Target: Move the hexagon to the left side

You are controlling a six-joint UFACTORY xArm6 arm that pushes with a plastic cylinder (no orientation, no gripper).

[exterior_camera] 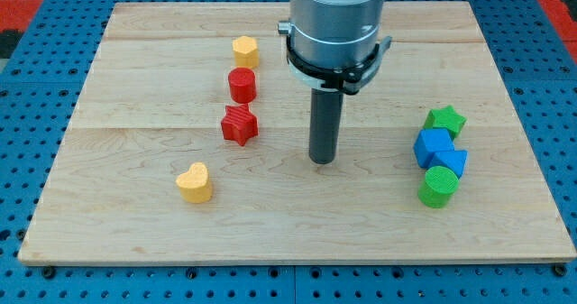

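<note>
Hexagon: the yellow hexagon (244,50) sat in the upper middle of the worktop (135,87), left of centre; I read its shape as six-sided, though it was small.
End effector: a bare rod with no jaws to clench or release, grasping nothing.
My tip: my tip (323,160) rested on bare wood at mid-frame, well apart from the hexagon, to its lower right.
Neighbours: the red cylinder (242,85) stood just below the hexagon, the red star (240,124) below that, and the yellow heart (194,182) at lower left.
Approach: I judged the tip should first travel toward the frame's top, staying right of the red pair, until level with the hexagon.
Push: then sweep left through the hexagon's middle, so it would slide straight, not spin off.
Risk: a low line would clip the red cylinder.
</note>
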